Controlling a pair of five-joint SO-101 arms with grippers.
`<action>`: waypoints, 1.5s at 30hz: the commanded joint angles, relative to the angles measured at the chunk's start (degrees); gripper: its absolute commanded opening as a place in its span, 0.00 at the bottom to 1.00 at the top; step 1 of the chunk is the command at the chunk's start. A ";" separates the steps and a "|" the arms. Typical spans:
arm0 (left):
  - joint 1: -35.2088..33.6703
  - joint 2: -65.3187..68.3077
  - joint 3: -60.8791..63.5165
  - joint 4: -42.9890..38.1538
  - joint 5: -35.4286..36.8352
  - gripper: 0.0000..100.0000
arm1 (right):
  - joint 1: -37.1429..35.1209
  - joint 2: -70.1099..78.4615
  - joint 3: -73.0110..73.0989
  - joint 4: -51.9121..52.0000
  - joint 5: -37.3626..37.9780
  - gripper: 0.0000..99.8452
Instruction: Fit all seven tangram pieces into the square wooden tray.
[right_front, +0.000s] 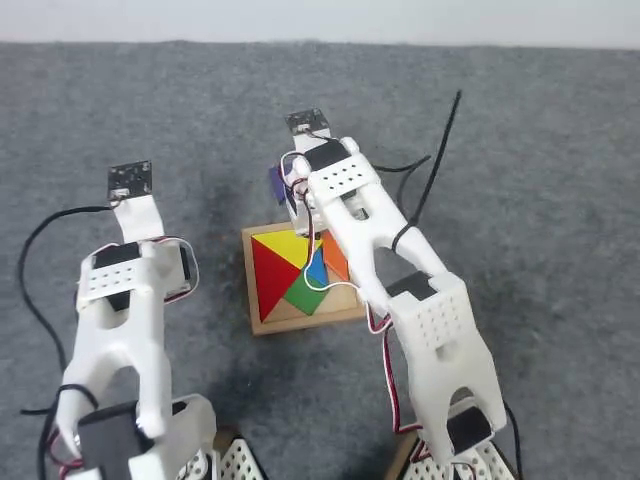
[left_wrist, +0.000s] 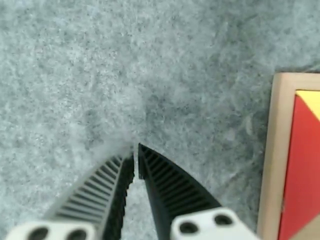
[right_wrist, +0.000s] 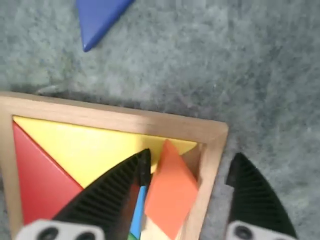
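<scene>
While the left gripper hangs closed over carpet, the right gripper gapes above the orange piece.

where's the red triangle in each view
High view: red triangle in the left part of the tray.
Left wrist view: red triangle as a strip just inside the wooden rim.
Right wrist view: red triangle in the tray corner, against the yellow.
Shared landmark: the yellow triangle bordering one of its short edges.
</scene>
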 joint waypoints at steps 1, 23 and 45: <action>0.35 -1.76 -0.31 -1.14 -0.79 0.01 | 2.77 -0.13 -1.93 0.57 -0.79 0.19; 0.35 -1.76 -0.31 -1.14 -0.88 0.01 | 9.98 -14.64 -1.76 8.84 -0.53 0.12; 0.35 -1.76 -0.31 -1.14 -0.88 0.01 | -3.38 -40.22 48.44 -4.35 2.02 0.01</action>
